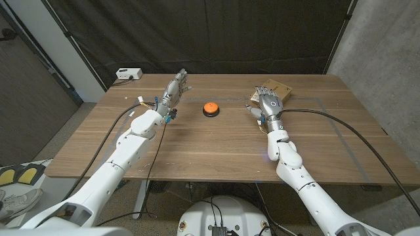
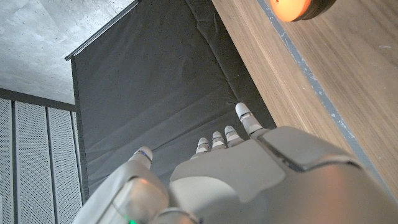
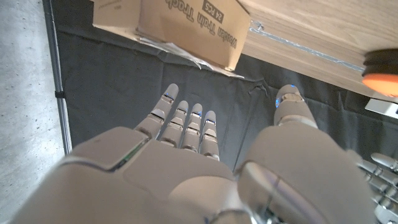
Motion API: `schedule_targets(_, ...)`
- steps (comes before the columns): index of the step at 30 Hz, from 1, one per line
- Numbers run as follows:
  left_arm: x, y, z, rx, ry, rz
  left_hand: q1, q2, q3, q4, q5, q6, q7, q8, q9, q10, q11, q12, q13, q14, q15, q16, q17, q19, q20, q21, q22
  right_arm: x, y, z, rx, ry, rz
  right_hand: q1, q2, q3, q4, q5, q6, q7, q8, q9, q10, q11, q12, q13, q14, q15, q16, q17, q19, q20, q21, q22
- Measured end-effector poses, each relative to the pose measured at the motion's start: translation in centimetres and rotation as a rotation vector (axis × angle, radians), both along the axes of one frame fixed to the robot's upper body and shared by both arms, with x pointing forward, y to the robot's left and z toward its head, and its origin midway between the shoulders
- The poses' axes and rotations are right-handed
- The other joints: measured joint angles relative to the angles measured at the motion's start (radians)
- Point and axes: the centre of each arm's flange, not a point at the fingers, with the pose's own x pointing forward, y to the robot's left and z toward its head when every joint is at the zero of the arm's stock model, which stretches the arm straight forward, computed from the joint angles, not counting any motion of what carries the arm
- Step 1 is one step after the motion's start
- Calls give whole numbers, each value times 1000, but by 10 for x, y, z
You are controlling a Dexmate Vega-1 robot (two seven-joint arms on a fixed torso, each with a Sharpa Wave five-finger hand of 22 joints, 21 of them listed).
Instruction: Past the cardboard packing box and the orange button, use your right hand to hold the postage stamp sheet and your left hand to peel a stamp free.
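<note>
Cardboard box [image 1: 275, 88] sits just past my empty, spread right robot hand [image 1: 268, 103]; I could bump it. Left robot hand [image 1: 175, 89] is empty too.

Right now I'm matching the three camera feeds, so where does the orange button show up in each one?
Head view: orange button at table centre, between the two hands.
Left wrist view: its orange top at the top edge.
Right wrist view: at the right edge.
Shared landmark: the wooden table.
</note>
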Motion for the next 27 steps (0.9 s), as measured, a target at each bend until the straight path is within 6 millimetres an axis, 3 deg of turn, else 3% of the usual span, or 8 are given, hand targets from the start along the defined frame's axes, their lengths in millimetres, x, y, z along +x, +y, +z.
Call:
schedule_targets(4,1,0,2,3,-1,-1,0,0,0,0,0,0,0,0,0,0,0,0,0,0,0,0,0,0,0,0,0,3,-1,1,10,-11,-13,21,7,5,-5,8,25,9,8,0,18,-2,0,0,10,1,0,0,16,-16,0,0)
schedule_targets(11,2,1,3,8,0,-5,0,0,0,0,0,0,0,0,0,0,0,0,0,0,0,0,0,0,0,0,0,11,-3,1,38,-31,-44,30,6,-1,-10,23,69,22,16,0,54,3,15,0,43,0,5,0,39,-17,10,0)
schedule_targets(23,2,1,5,12,-12,-21,0,0,-4,-4,4,0,0,0,0,0,0,0,0,0,0,0,0,0,0,-19,0,17,-7,-2,72,-46,-140,39,-3,-5,-6,33,88,16,23,0,88,-5,24,0,66,-2,13,0,54,-21,16,0)
schedule_targets(27,2,2,5,12,-15,-27,0,0,-4,-4,4,0,0,0,0,0,0,0,0,0,0,0,0,0,0,-19,0,18,-8,-3,70,-41,-168,81,14,5,-16,46,100,9,23,0,94,-11,24,0,79,0,13,-2,68,-21,19,0)
